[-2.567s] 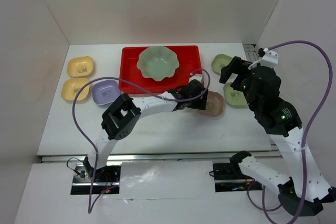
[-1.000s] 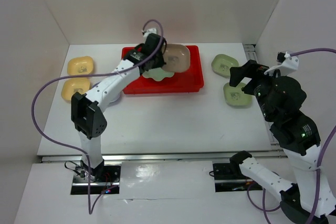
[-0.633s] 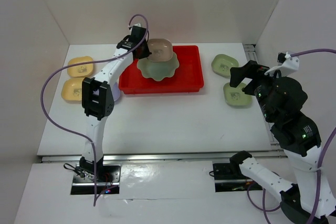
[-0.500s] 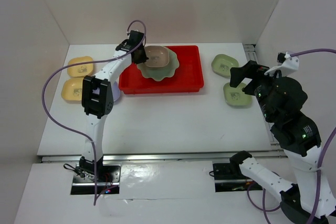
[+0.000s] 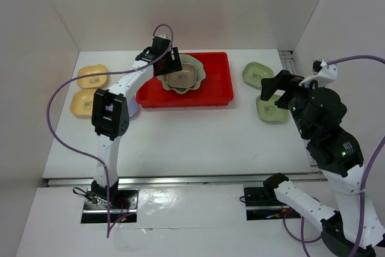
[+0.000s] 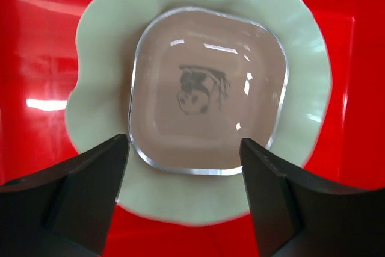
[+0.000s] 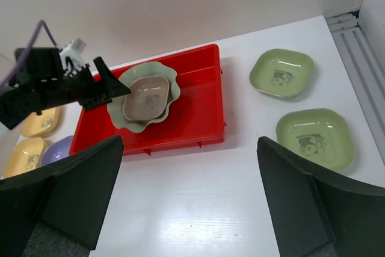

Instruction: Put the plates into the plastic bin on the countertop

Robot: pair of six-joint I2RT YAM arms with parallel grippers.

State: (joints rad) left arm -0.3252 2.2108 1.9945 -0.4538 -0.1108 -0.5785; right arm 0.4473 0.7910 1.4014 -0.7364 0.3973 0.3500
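Left wrist view shows my left pincer [image 6: 183,148] spread wide, gripping nothing, one finger on either side of the near edge of the tan dish [image 6: 207,112]. That dish sits nested in the pale green scalloped dish [image 6: 301,88], which lies inside the red bin [image 6: 355,76]. Both are where the task wants them, so I judge the danger to lie in my leaving. My fingertips hang close to the tan rim. If I pull back low or at a slant, a finger could hook that rim or the wavy green edge, tip the tan dish out, or drag the pair across the smooth bin floor. The bin looks light, so a snag might also shove it along the bench [image 5: 198,136]. My right pincer [image 7: 187,148] is open and empty too, hovering to the right of the bin over two olive green dishes [image 7: 283,73]. If it carried one across while my left arm is stretched above the bin, the arms could meet there. To the left of the bin wait two yellow dishes [image 5: 92,76] and a lavender dish [image 7: 45,148] close by my left arm, where a careless sweep could knock it.
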